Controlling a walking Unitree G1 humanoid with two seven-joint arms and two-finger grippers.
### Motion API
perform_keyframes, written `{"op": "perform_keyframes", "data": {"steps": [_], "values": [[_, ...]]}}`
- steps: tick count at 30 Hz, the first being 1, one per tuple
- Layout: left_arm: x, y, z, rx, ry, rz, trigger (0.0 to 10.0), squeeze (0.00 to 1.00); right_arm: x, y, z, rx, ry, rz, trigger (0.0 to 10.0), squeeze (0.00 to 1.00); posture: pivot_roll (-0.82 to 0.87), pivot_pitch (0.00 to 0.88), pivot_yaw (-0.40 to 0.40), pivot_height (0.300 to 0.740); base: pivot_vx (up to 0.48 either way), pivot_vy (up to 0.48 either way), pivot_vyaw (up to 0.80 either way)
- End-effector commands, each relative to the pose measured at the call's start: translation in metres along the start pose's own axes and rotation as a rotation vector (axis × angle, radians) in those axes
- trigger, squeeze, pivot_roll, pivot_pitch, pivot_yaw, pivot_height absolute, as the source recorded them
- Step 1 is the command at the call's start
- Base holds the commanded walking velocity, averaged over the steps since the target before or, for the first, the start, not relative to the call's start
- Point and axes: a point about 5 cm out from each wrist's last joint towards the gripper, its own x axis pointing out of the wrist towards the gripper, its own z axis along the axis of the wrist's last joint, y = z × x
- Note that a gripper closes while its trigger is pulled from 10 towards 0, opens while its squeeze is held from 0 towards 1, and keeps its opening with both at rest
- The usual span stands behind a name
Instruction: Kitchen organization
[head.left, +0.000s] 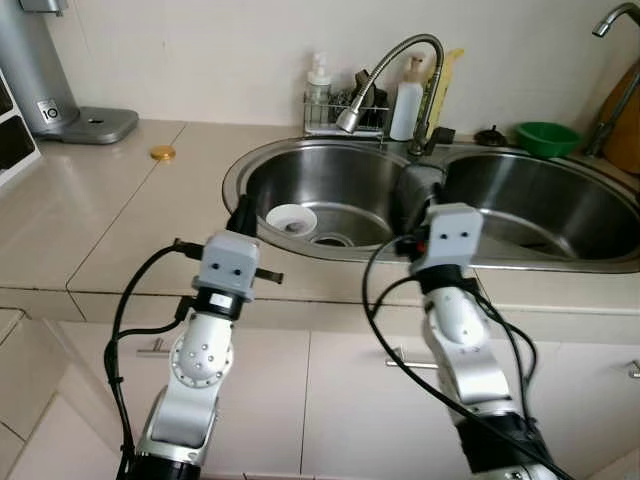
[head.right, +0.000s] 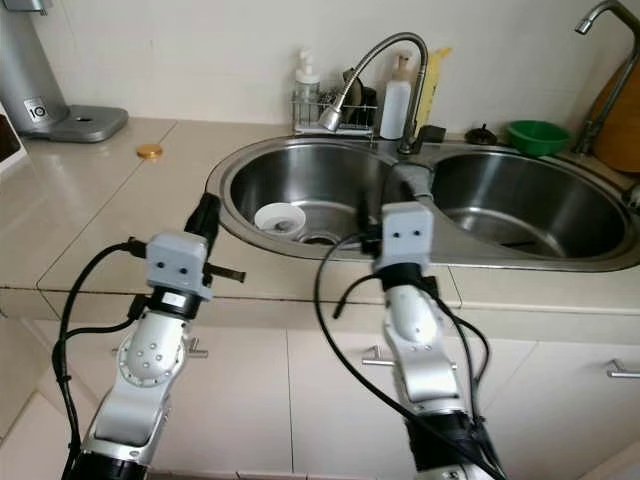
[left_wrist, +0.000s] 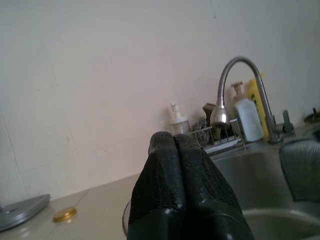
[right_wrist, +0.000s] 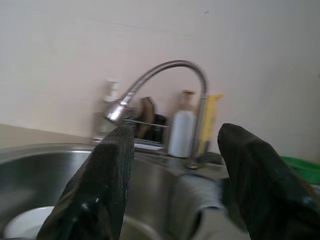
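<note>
Two silver robot arms rise from the bottom of the head view toward a double stainless steel sink set in a beige countertop. Nearest on the robot's left, the left gripper has its two black fingers pressed together, grasping nothing, and sits over the counter at the front left rim of the left basin. On the right, the right gripper has its fingers spread wide apart, grasping nothing, above the front rim near the divider between the two basins.

One white bowl sits upright, mouth facing up, on the floor of the left basin just beside the drain. Being round, it has no long axis. Open basin floor lies to its right, with the basin wall close at its front left.

One curved faucet arches over the left basin, spout pointing down. Behind it a wire rack holds bottles; their count is unclear. One green bowl rests at the back rim of the right basin. One small gold lid lies on open counter to the left. One silver appliance stands in the far left corner
</note>
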Motion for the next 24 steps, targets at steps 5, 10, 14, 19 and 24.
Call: {"op": "perform_keyframes", "data": {"steps": [5, 10, 14, 19, 24], "values": [[-0.0025, -0.0035, -0.0034, 0.018, 0.012, -0.02, 10.0, 0.0, -0.008, -0.0097, 0.0027, -0.048, -0.021, -0.036, 10.0, 0.0, -0.06, 0.0, -0.026, 0.74, 0.0, 0.0, -0.32], [-0.0018, -0.0067, -0.004, 0.026, 0.014, -0.032, 10.0, 0.0, -0.0103, -0.0092, 0.0013, -0.057, -0.014, -0.044, 10.0, 0.0, -0.06, 0.0, -0.022, 0.74, 0.0, 0.0, -0.16], [0.0, -0.0076, -0.0036, 0.031, 0.008, -0.038, 10.0, 0.0, -0.0099, -0.0082, 0.0015, -0.061, -0.015, -0.054, 10.0, 0.0, -0.06, 0.0, -0.02, 0.74, 0.0, -0.253, -0.8], [-0.0011, -0.0062, -0.0033, 0.021, 0.003, -0.032, 10.0, 0.0, -0.0095, -0.0081, 0.0023, -0.057, -0.022, -0.066, 10.0, 0.0, -0.06, 0.0, -0.021, 0.74, 0.0, -0.338, -0.8], [-0.0024, -0.006, -0.0038, 0.023, 0.004, -0.03, 10.0, 0.0, -0.01, -0.0076, 0.002, -0.06, -0.022, -0.066, 10.0, 0.0, -0.06, 0.0, -0.023, 0.74, 0.0, 0.0, -0.8]]}}
